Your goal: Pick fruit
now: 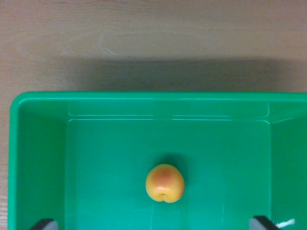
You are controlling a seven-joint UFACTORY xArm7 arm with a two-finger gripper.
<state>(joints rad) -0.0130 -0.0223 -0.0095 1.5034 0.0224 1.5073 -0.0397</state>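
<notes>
Green plastic fills most of the wrist view: a bin [38, 143] with a rounded rim, resting on a pale wood table [144, 38]. The claw [156, 224] shows only as two dark fingertips [44, 224] at the bottom corners, set wide apart with nothing between them. The fruit [165, 183], orange with a red blush, lies on the bin floor just ahead of the claw's midpoint, a little toward the wrist view's right, apart from both tips. Bare floor surrounds it on every side. The far wall stands well ahead of it, the left wall well off to the wrist view's left, the right wall slopes up at the right edge. Beyond the far rim the table carries a broad shadow.
</notes>
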